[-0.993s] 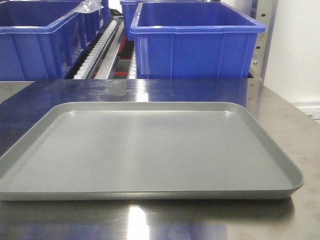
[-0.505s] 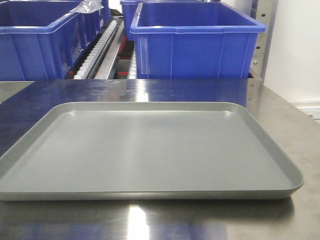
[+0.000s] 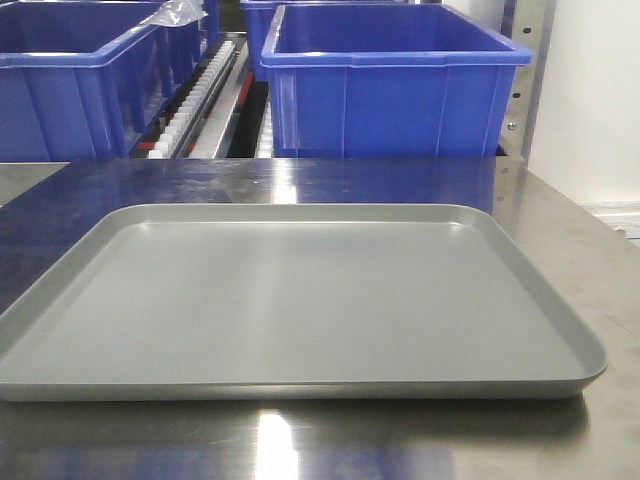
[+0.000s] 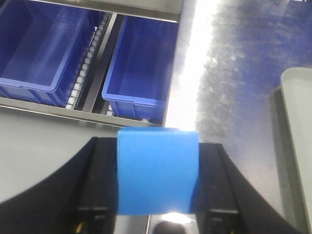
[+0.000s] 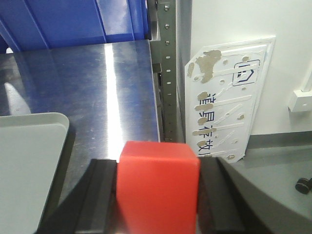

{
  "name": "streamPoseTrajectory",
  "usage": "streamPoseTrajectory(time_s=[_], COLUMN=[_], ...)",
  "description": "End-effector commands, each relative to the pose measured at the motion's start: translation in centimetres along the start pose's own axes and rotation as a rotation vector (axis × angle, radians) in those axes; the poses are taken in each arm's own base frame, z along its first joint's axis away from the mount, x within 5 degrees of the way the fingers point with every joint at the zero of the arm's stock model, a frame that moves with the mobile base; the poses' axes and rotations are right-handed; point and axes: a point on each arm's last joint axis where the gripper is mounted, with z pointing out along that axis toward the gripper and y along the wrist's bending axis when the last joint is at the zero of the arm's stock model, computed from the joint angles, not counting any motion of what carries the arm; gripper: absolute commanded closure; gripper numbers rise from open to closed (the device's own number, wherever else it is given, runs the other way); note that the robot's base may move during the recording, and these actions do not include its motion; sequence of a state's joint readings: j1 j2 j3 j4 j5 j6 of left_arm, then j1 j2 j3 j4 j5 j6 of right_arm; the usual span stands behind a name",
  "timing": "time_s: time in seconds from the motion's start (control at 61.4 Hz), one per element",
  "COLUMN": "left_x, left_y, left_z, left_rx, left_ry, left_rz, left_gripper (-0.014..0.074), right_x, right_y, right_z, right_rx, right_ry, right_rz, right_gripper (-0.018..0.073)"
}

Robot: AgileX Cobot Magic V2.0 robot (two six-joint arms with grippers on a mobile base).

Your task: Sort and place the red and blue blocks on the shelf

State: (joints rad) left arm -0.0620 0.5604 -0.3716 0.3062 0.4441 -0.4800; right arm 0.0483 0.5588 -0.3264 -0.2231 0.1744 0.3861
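In the left wrist view the blue block (image 4: 157,170) fills the gap between two black fingers, and my left gripper (image 4: 157,181) is shut on it above the steel table, left of the grey tray. In the right wrist view my right gripper (image 5: 157,195) is shut on the red block (image 5: 157,187), held over the table's right part beside the tray corner. The shelf (image 3: 225,100) with its white roller track stands behind the table in the front view. Neither gripper nor block shows in the front view.
A wide grey rimmed tray (image 3: 540,310) lies on the steel table (image 3: 560,230). Blue bins (image 3: 390,90) (image 3: 70,90) sit on the shelf. Two bins (image 4: 44,53) (image 4: 141,68) show beyond the left gripper. A perforated steel post (image 5: 167,73) and a white plate (image 5: 229,92) stand right.
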Motion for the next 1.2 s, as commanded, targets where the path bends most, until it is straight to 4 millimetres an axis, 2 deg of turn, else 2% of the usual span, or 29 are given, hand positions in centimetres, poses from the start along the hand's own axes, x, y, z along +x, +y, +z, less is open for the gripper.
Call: streamPoseTrajectory(time_s=[0.0, 0.26, 1.188], left_x=[-1.30, -0.50, -0.51], left_y=[-0.42, -0.39, -0.25], left_z=[-0.29, 0.17, 0.18], left_rx=[0.041, 0.049, 0.031], left_ry=[-0.105, -0.110, -0.112], left_rz=[0.011, 0.034, 0.076], left_gripper=[0.0473, 0.0473, 0.0473], right_x=[-1.71, -1.71, -1.71], right_y=[0.38, 0.38, 0.38], right_z=[-0.30, -0.30, -0.30], right_rx=[-0.031, -0.031, -0.031], right_ry=[-0.113, -0.113, -0.113], right_rz=[-0.021, -0.021, -0.021], right_gripper=[0.0512, 0.0512, 0.0512])
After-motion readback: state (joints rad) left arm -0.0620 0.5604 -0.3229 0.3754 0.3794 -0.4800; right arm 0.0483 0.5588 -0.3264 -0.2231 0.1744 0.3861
